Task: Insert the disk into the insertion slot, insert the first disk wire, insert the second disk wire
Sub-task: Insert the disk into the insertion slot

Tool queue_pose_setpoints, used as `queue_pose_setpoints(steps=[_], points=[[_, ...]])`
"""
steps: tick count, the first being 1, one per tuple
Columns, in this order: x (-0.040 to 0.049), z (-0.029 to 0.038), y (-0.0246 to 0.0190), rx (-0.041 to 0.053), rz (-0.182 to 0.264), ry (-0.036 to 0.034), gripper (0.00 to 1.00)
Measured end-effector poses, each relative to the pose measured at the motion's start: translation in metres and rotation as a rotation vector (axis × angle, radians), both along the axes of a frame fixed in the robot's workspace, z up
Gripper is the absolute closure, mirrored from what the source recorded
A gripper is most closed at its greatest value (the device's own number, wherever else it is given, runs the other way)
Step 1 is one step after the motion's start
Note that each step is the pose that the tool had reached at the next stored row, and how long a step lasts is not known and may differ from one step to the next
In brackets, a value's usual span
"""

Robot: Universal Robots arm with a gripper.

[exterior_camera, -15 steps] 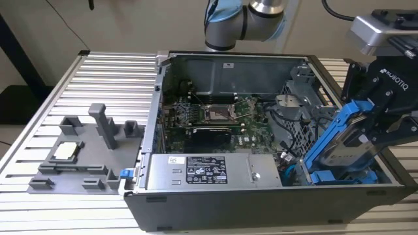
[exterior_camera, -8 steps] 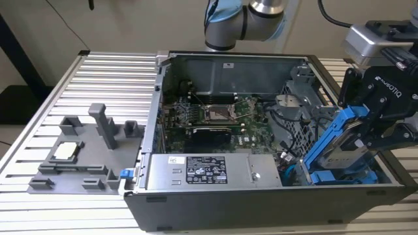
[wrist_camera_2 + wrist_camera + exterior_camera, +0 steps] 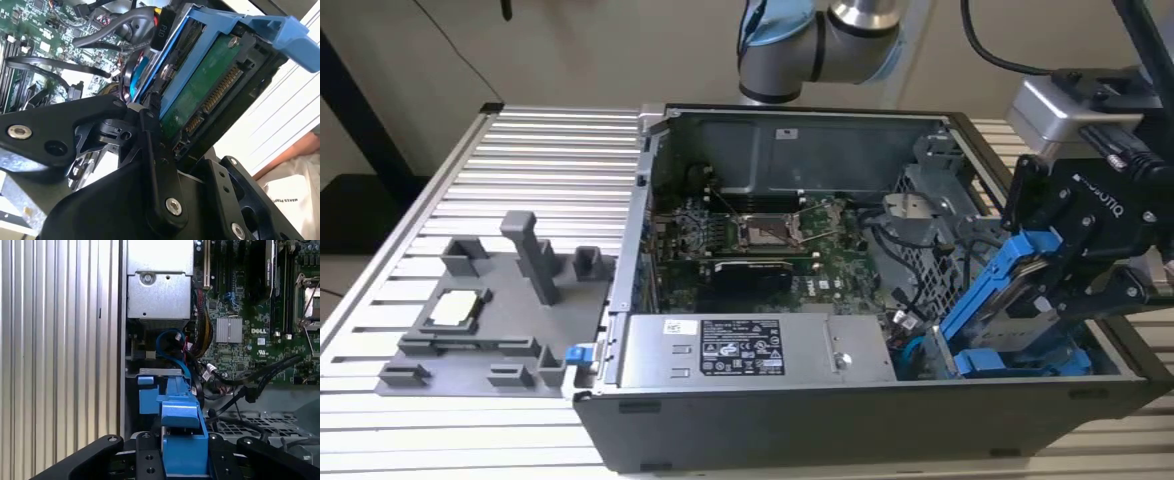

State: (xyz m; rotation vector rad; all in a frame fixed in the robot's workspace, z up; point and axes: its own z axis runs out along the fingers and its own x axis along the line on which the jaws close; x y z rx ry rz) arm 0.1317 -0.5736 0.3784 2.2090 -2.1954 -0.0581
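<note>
1. Table (image 3: 520,150): slatted metal top that carries everything; the gripper (image 3: 1081,290) hangs over the side on the exterior view's right
2. Case (image 3: 854,410): open and lying on its side. It holds the motherboard (image 3: 761,235) well away from the gripper, the power supply (image 3: 747,350) along its near wall, and a drive bay right below the gripper
3. Fixture (image 3: 494,350): grey tray outside the case, on the far side of it from the gripper; one pocket holds a small pale square part (image 3: 458,308)
4. Gripper: clenched on the disk (image 3: 1007,290), with one finger on each side of its blue frame in the first wrist view
5. Disk: held tilted, with its lower end down at the mouth of the bay and its upper end above the case rim. Judged to be partway through step one and not yet seated
6. Other carrier (image 3: 1021,362): blue, lying in the bay just beneath the disk
7. Wires: black cables (image 3: 260,382) and a blue one (image 3: 172,347) lie loose in the case beyond the gripper. A black plug (image 3: 162,25) sits near the disk's edge but is not mated, and the disk's contacts (image 3: 220,92) are bare. Both wire steps are judged left to do
</note>
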Motion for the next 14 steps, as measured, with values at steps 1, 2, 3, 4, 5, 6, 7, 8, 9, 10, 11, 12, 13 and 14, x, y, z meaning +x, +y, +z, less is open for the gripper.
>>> queue_pose_setpoints(steps=[1, 2, 3, 4, 5, 6, 7, 8, 9, 10, 11, 12, 13, 14], points=[[0.0, -0.0018, 0.0, 0.0, 0.0, 0.0004, 0.67], [0.0, -0.0036, 0.0, 0.0, 0.0, 0.0007, 0.67], [0.0, -0.0054, 0.0, -0.0001, 0.0, 0.0009, 0.67], [0.0, -0.0073, 0.0, 0.0, 0.0, 0.0011, 0.67], [0.0, -0.0088, 0.0, 0.0, 0.0, 0.0011, 0.67], [0.0, -0.0098, 0.0, 0.0, 0.0, 0.0012, 0.67], [0.0, -0.0101, 0.0, 0.0, 0.0, 0.0011, 0.67], [0.0, -0.0101, 0.0, -0.0001, 0.0, 0.0011, 0.67], [0.0, -0.0101, 0.0, -0.0002, 0.0, 0.0012, 0.67], [0.0, -0.0102, 0.0, -0.0002, 0.0, 0.0012, 0.67], [0.0, -0.0103, 0.0, 0.0, 0.0, 0.0012, 0.67], [0.0, -0.0103, 0.0, 0.0, 0.0, 0.0012, 0.67], [0.0, -0.0103, 0.0, -0.0001, 0.0, 0.0012, 0.67], [0.0, -0.0103, 0.0, 0.0, 0.0, 0.0012, 0.67]])
